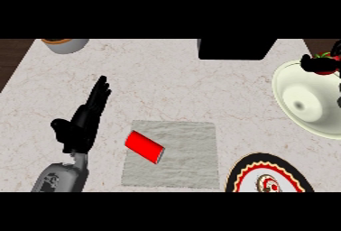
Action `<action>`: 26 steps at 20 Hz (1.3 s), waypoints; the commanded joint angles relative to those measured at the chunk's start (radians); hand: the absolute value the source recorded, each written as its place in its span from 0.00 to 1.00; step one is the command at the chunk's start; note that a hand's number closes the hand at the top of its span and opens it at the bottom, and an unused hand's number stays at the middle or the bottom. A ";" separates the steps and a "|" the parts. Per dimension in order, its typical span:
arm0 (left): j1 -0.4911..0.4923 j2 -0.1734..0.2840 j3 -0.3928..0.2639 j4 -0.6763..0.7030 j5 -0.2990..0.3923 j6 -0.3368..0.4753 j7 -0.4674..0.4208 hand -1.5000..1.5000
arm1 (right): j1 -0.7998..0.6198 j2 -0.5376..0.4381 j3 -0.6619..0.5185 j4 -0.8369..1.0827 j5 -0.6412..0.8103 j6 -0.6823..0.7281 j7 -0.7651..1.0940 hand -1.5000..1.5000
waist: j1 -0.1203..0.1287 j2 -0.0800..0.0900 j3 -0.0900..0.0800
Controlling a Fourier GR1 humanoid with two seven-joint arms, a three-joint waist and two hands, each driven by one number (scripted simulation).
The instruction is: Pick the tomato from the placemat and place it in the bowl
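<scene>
Head view, single frame. Landmark: grey placemat (190, 155), lying flat on the pale marbled counter (166, 76), low and central in the view. Tomato (328, 68): off the placemat, well away to its upper right, at the view's right edge; red body with a green top, above the far rim of the cream bowl (288, 79). Right hand (310, 63): only partly in frame, dark fingers curled against the tomato's near side, grasping it. Cannot tell whether the tomato touches the bowl's rim. Bowl sits right of the placemat and apart from it, cut off by the view's edge; its hollow shows a small grey spot near the middle. Left hand (85, 118): left of the placemat, just beside its upper left corner, released, fingers straight and pointing away from the robot, thumb out to the left, holding nothing; grey forearm enters from the lower edge. On the placemat: red can (144, 146), on its side, tilted, at the mat's left edge; any label is too small to read. Patterned plate (248, 168), black, red and yellow rings, just right of the placemat's lower corner; centre marking illegible. Beyond the placemat: black box (236, 48) at the counter's far edge; grey pot (65, 45) at far left.
</scene>
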 commanded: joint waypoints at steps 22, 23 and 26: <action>0.026 -0.034 0.006 -0.024 -0.045 -0.005 0.013 0.50 | 0.203 0.106 -0.560 0.138 -0.412 0.066 -0.810 0.00 | -0.016 -0.007 -0.001; 0.002 -0.036 0.034 0.025 -0.025 -0.015 -0.006 0.50 | 0.248 0.112 -0.574 0.064 -0.437 0.070 -0.813 0.00 | -0.025 -0.009 -0.001; 0.042 -0.007 0.057 0.005 -0.009 -0.051 -0.021 0.50 | 0.324 0.107 -0.612 -0.041 -0.475 0.089 -0.750 0.00 | -0.026 -0.010 -0.001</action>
